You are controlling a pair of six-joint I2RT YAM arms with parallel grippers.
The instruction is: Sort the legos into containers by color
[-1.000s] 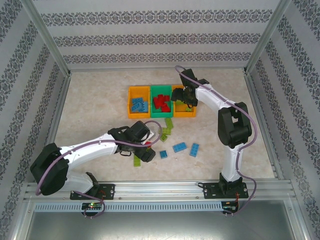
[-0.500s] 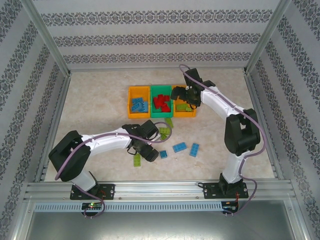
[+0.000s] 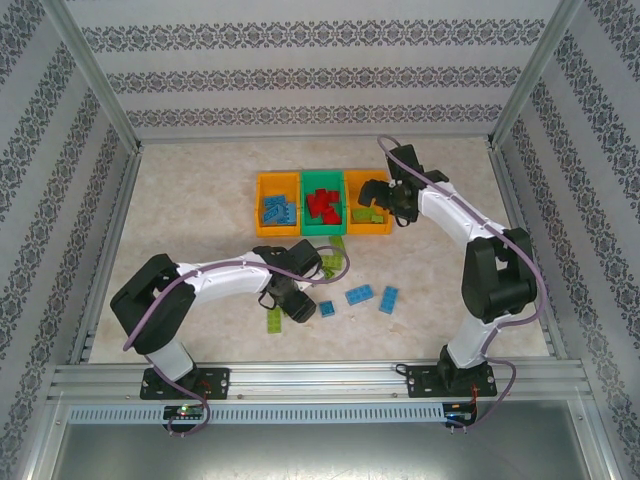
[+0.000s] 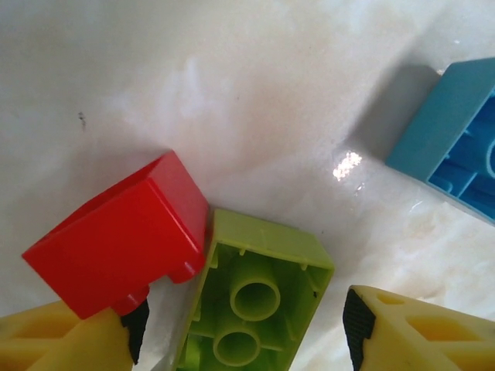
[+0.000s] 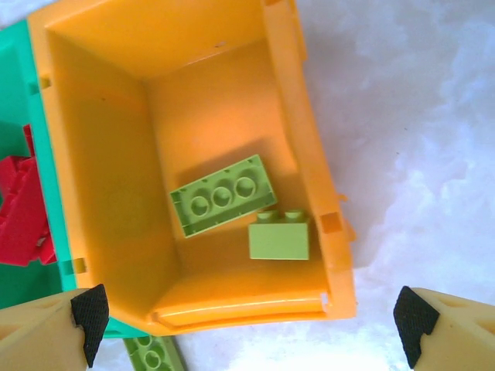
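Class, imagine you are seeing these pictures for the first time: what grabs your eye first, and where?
Most striking is the orange bin holding two lime bricks, framed by the right tool's open fingers. Next, an upturned lime brick sits between the left tool's fingers, a red brick right beside it.

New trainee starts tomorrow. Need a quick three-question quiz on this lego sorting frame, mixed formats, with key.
1. True or false: the right gripper hangs open above the right-hand orange bin.
2. What colour are the bricks in the green bin? A blue, B red, C lime.
3. In the left wrist view, what colour is the brick lying hollow side up between the fingers of the left gripper?
Key: 1 true; 2 B; 3 lime green.
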